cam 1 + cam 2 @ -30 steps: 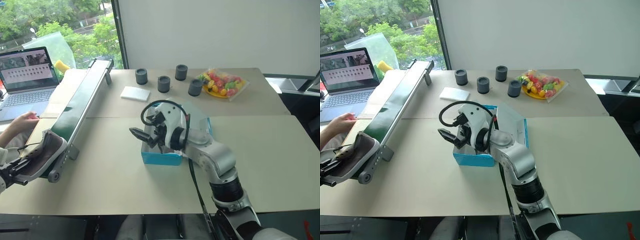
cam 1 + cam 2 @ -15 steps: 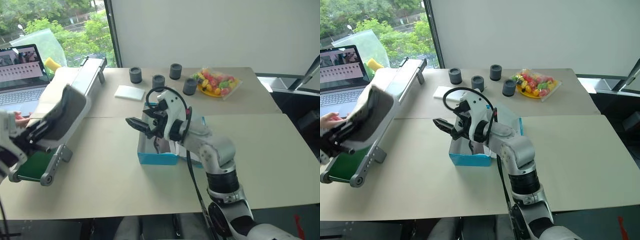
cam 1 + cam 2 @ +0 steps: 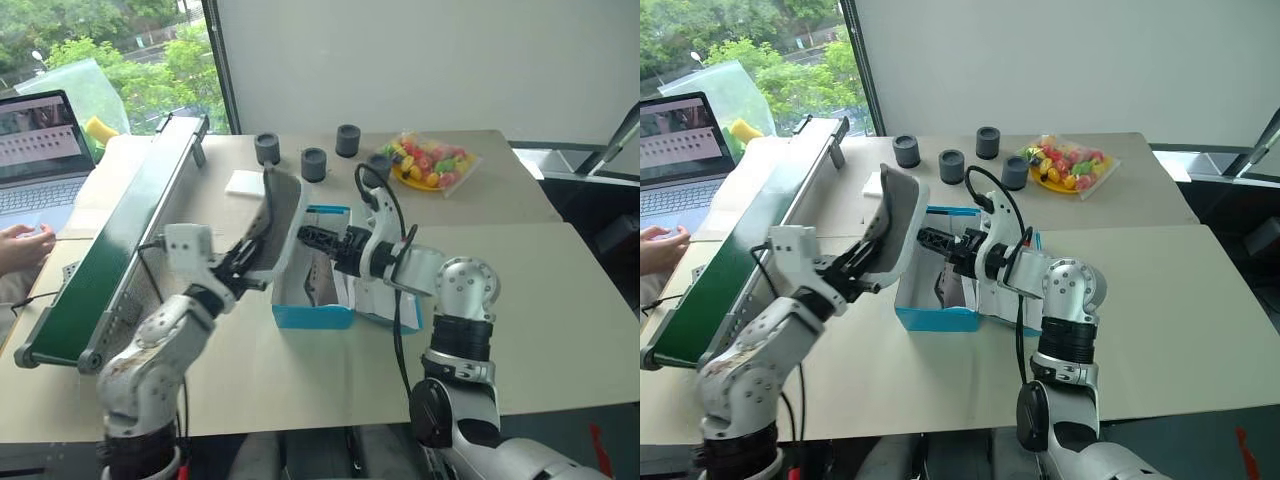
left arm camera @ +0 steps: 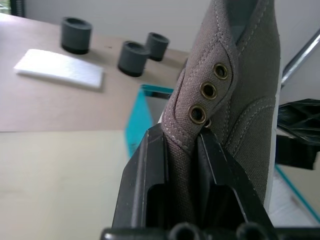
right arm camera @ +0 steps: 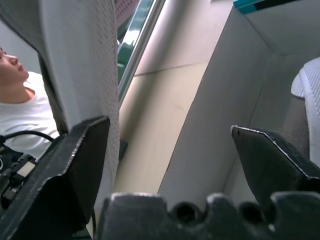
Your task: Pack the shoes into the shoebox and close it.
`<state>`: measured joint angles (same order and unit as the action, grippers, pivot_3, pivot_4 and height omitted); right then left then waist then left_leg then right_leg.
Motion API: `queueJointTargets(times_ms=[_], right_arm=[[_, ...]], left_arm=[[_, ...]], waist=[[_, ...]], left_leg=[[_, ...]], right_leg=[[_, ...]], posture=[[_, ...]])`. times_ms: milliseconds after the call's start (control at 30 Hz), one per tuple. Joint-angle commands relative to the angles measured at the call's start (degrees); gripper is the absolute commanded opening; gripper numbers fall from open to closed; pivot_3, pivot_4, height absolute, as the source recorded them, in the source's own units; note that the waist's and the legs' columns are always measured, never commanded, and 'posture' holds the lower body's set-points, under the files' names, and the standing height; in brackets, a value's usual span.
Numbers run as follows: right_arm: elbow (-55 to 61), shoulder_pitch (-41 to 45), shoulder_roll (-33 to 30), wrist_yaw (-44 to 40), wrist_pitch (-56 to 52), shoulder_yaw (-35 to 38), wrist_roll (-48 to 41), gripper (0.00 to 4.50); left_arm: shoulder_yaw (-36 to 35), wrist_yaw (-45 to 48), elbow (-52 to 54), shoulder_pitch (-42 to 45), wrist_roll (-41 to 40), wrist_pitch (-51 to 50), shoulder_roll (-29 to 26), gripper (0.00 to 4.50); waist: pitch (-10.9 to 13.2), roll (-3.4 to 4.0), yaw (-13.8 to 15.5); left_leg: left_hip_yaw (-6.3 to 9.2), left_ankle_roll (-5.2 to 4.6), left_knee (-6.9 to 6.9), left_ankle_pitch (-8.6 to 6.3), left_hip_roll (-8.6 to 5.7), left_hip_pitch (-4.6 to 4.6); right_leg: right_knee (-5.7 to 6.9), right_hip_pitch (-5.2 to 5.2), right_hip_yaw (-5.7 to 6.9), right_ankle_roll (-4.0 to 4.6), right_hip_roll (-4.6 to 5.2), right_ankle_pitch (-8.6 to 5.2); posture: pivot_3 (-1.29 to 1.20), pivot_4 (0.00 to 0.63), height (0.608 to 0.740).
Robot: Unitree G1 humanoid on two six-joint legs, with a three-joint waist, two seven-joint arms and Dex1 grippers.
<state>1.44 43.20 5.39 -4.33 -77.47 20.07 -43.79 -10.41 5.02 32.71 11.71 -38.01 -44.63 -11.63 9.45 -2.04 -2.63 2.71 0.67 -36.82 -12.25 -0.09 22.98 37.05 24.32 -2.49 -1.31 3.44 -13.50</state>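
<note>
The left gripper (image 4: 182, 150) is pinching a shoe (image 3: 277, 222) by the eyelet edge of its upper, fingers pressed tight on the fabric, and it's holding the thing up on end over the near-left edge of the shoebox (image 3: 312, 316). The right gripper (image 3: 312, 238) is spread wide, poking in from about 3 o'clock of that shoe, right at the box opening. From its wrist camera one finger (image 5: 75, 165) sits close against the sole, but I can't tell if it's actually touching.

Progress-wise I'd call it roughly halfway. There's something dark already lying inside the box (image 3: 322, 290), which looks like the other shoe, and it's mostly in plain view below the right gripper. The held shoe is in the air, not in the box yet. Left to do, as I read it: lower this one in next to the first, let go, then flip the lid (image 3: 385, 305) shut. The lid is lying open on the table (image 3: 520, 280) at 3 o'clock of the box.

Counts:
- shoes: one for sure, likely two
- shoebox: one
- dark round pots (image 3: 267, 148) along the far side at 12 o'clock: four
- white pad (image 3: 244, 182): one
- bag of colourful bits (image 3: 428, 165): one
- green conveyor (image 3: 110, 250) at 9 o'clock: one
- laptop (image 3: 40, 150): one, with a person's hand (image 3: 22, 243) by it
</note>
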Motion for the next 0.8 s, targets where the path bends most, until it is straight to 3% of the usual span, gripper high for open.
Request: queueJointTargets(times_ms=[33, 200, 633, 800], right_arm=[[0.9, 2.8, 8.9, 1.5, 0.9, -1.4, -3.9, 4.50], [0.5, 3.0, 9.4, 4.0, 1.7, -0.9, -6.8, 4.50], [0.0, 1.6, 4.5, 5.3, 3.0, -3.0, -8.6, 4.50], [-0.4, 1.5, 4.2, 5.7, 3.4, -3.5, -9.5, 4.50]], left_arm=[[4.0, -0.5, 1.1, 2.7, 1.4, 1.9, 1.7, 0.67], [5.0, 0.2, -0.2, 3.0, 3.6, 2.5, 1.6, 0.67], [-6.2, 5.6, -5.6, -0.8, 4.4, 5.9, -7.4, 0.67], [-6.2, 5.8, -6.9, 0.2, 4.9, 6.8, -7.8, 0.67]], waist=[[0.0, 0.00, 0.0], [0.0, 0.00, 0.1], [0.0, 0.03, 0.0], [0.0, 0.03, 0.4]], left_leg=[[-0.01, 0.00, 0.00, 0.00, 0.00, 0.02], [-0.03, 0.00, -0.02, 0.00, 0.00, 0.04], [-0.02, -0.01, -0.04, 0.00, 0.02, 0.02], [0.03, -0.01, -0.06, 0.01, 0.00, 0.12]], right_leg=[[-0.01, 0.00, 0.00, 0.00, -0.01, 0.00], [-0.02, 0.00, 0.02, -0.01, -0.01, 0.00], [-0.02, 0.00, 0.03, -0.01, -0.05, -0.01], [-0.11, -0.02, 0.11, -0.03, -0.02, -0.01]], posture=[[0.00, 0.150, 0.736], [0.00, 0.150, 0.736], [0.00, 0.150, 0.736], [0.00, 0.150, 0.736]])
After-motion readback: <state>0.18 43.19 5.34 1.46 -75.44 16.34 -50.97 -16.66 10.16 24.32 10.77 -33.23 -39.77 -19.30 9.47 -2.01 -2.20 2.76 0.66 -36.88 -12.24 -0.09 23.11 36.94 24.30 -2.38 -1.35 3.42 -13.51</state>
